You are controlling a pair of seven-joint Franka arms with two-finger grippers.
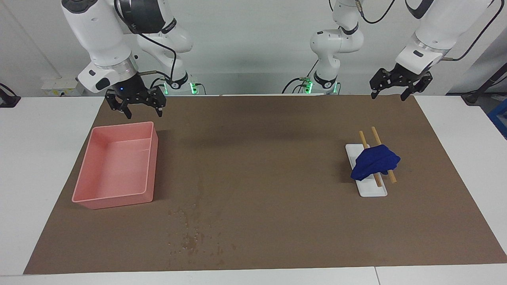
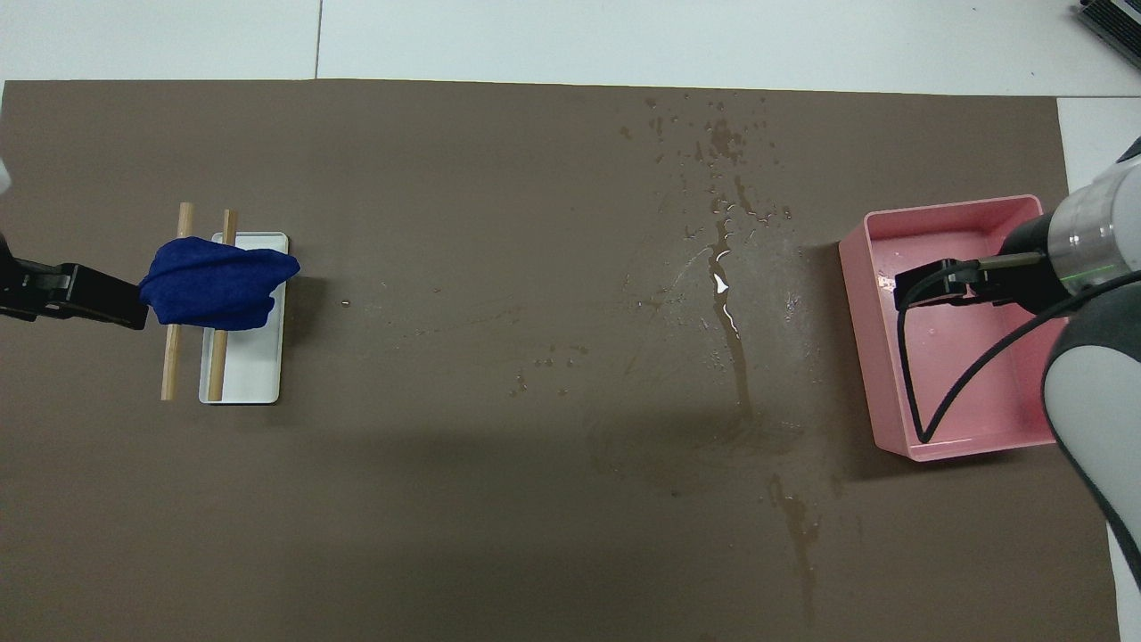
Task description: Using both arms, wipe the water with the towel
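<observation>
water [image 1: 190, 233], towel [image 1: 374, 162] apparently across chopsticks [image 1: 376, 158]

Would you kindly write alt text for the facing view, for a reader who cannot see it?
A blue towel lies on chopsticks across a white plate, on a brown mat with water spilled near a pink tray. The left gripper and right gripper hang open, raised, holding nothing.

In the overhead view my left gripper [image 2: 76, 294] is cut off by the picture's edge, a fingertip still in view. My right arm [image 2: 1092, 357] covers part of the pink tray [image 2: 860, 294] and hides part of my right gripper. The blue towel [image 1: 374, 162] conceals the middle of the two chopsticks [image 1: 366, 140] and part of the white plate [image 1: 372, 190].
</observation>
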